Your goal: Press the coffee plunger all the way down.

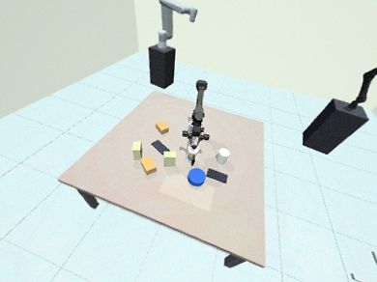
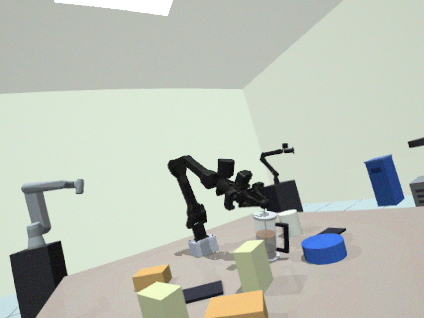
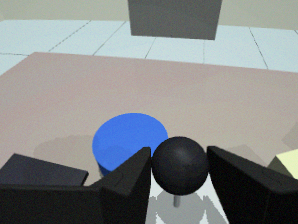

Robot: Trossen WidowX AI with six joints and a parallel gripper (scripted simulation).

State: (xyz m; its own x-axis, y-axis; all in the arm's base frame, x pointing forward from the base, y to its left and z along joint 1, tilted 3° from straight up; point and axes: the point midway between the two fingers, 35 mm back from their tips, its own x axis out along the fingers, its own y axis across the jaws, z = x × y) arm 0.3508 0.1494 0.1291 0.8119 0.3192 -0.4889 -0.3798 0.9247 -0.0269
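Note:
The coffee press (image 1: 191,155) (image 2: 264,240) stands upright on the table, a clear glass cylinder with a pale lid, brown coffee inside and a black handle toward the blue disc. Its plunger knob (image 3: 180,165) is a black ball on a thin metal rod, and a short piece of the rod shows between knob and lid. My gripper (image 2: 264,204) (image 3: 178,153) is shut on the plunger knob, one finger at each side of the ball, just above the lid. In the wrist view the fingers hide much of the lid.
A blue round disc (image 1: 196,176) (image 2: 324,248) (image 3: 131,140) lies in front of the press. A white cup (image 1: 222,156) (image 2: 290,223) stands beside it. Yellow-green blocks (image 1: 170,158) (image 2: 253,267), orange blocks (image 1: 148,165) and dark flat slabs (image 1: 217,176) lie around.

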